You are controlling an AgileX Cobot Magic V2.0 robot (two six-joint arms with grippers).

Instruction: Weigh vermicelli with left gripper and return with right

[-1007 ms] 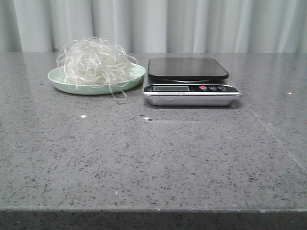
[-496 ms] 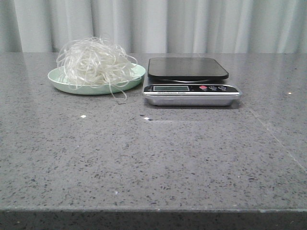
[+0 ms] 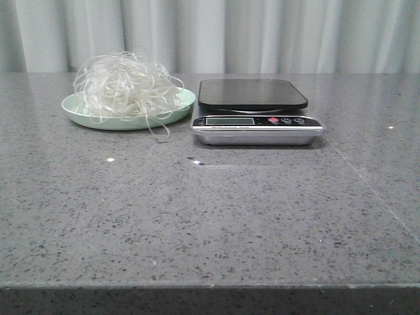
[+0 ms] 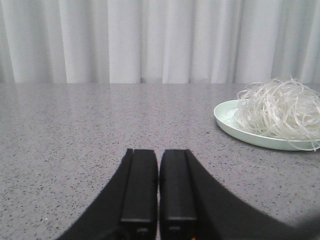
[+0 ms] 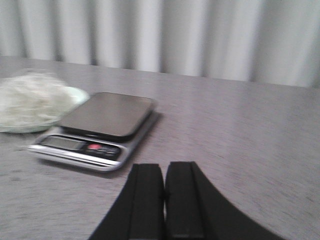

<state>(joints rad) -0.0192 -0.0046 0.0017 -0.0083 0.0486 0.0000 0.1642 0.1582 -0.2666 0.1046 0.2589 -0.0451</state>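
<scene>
The vermicelli (image 3: 125, 88), a fluffy nest of thin translucent white strands, lies on a pale green plate (image 3: 75, 110) at the back left of the table. It also shows in the left wrist view (image 4: 280, 112) and, blurred, in the right wrist view (image 5: 27, 102). A kitchen scale (image 3: 256, 118) with a black top stands just right of the plate, empty; it also shows in the right wrist view (image 5: 100, 130). My left gripper (image 4: 159, 152) is shut and empty, low over the table, well away from the plate. My right gripper (image 5: 165, 167) is shut and empty, near the scale. Neither gripper shows in the front view.
A grey speckled stone table (image 3: 210, 216) runs to its front edge (image 3: 210, 286). A pale curtain (image 3: 262, 33) hangs behind. A few loose strands (image 3: 161, 131) trail off the plate's front rim.
The plate, vermicelli and scale sit slightly further left in the front view than before, as a whole-picture shift. Nothing on the table has been moved or touched.
</scene>
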